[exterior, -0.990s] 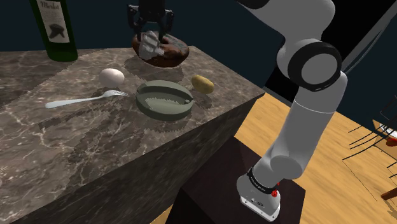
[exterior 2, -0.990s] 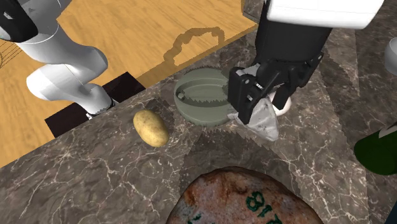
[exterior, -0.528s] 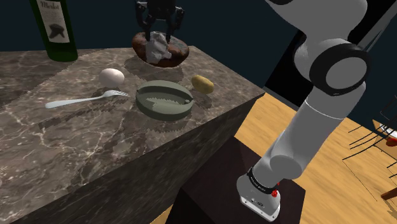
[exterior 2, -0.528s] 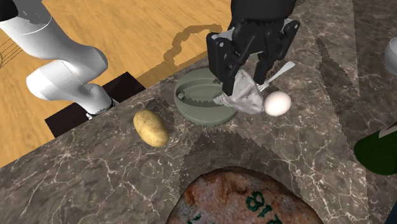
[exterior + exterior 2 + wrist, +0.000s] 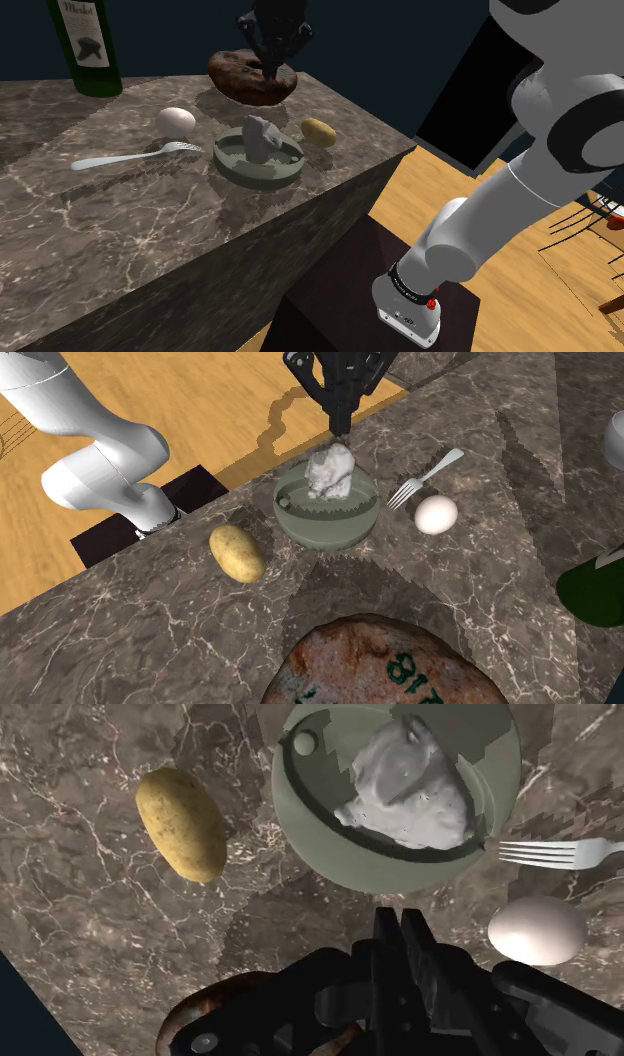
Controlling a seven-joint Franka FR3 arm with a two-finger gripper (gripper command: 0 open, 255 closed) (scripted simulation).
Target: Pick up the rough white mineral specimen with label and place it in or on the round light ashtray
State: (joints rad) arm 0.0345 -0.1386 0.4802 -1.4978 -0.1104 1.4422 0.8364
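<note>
Since the rough white mineral specimen (image 5: 262,138) sits inside the round grey-green ashtray (image 5: 228,165), off to one side of its bowl at mid-frame in the shoulder view, the step in hand looks like clearing away. The tool (image 5: 275,72) hangs above the stone, fingers closed together, holding nothing. I'd raise it straight up so nothing clips the stone. A potato (image 5: 319,131) lies right of the ashtray near the worktop (image 5: 120,230) edge, with an egg (image 5: 176,121) and fork (image 5: 135,155) left and a brown loaf (image 5: 232,72) behind. The open room is overhead.

Shoulder view beside the stand (image 5: 338,275), second exterior view opposite and closer, wrist view overhead; ashtray (image 5: 256,179) common to all.
</note>
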